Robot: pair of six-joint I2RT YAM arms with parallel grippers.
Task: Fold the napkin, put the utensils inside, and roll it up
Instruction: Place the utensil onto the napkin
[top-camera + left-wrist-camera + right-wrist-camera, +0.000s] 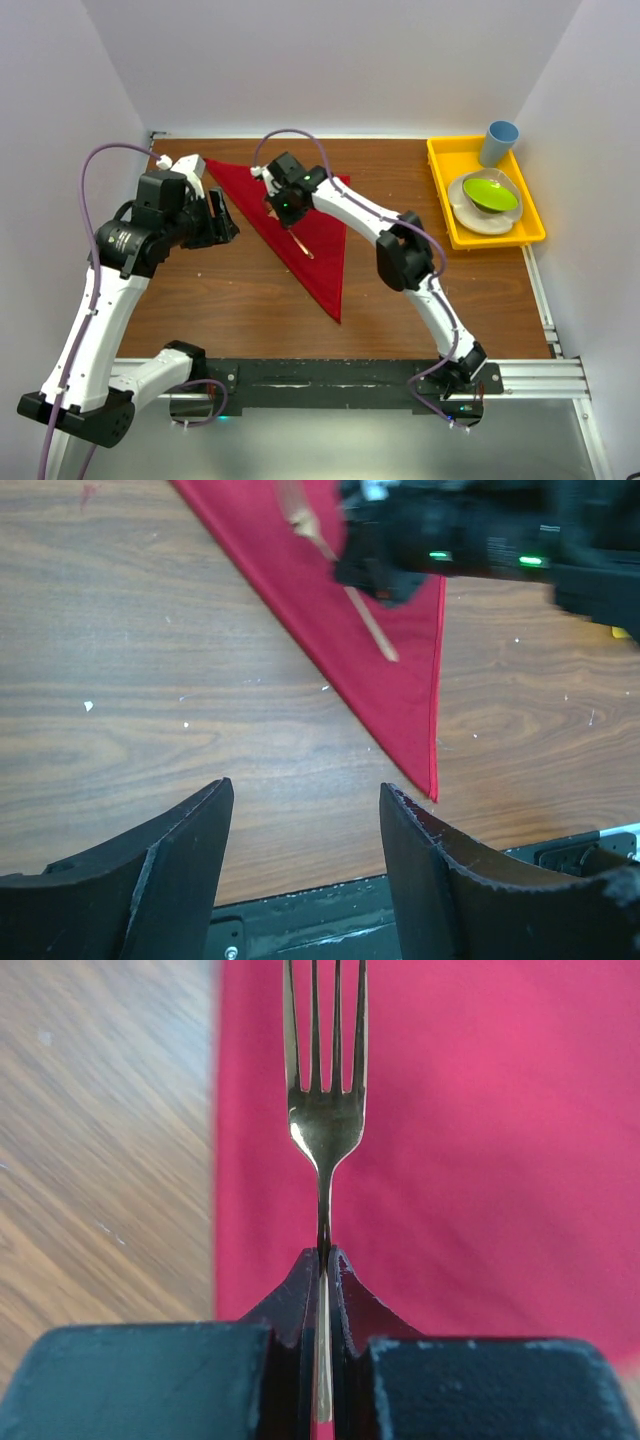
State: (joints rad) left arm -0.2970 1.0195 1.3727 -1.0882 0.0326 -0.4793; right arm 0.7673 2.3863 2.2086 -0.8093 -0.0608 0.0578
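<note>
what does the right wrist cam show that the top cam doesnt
Only right wrist: the fork with its four tines up close, and the right tool shut on its neck. Only top: the napkin as a whole triangle, the left tool, and the yellow tray holding a blue cup and green bowl. Both: fork, red napkin, wooden table.

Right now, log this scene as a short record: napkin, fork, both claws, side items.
napkin: red triangle, flat on the wooden table
fork: copper, gripped at its neck, tines over the napkin
right claw: shut on fork
left claw: open, empty, over bare wood beside the napkin's long edge
side items: yellow tray at far right holding green bowl on a plate, plus blue cup
</note>
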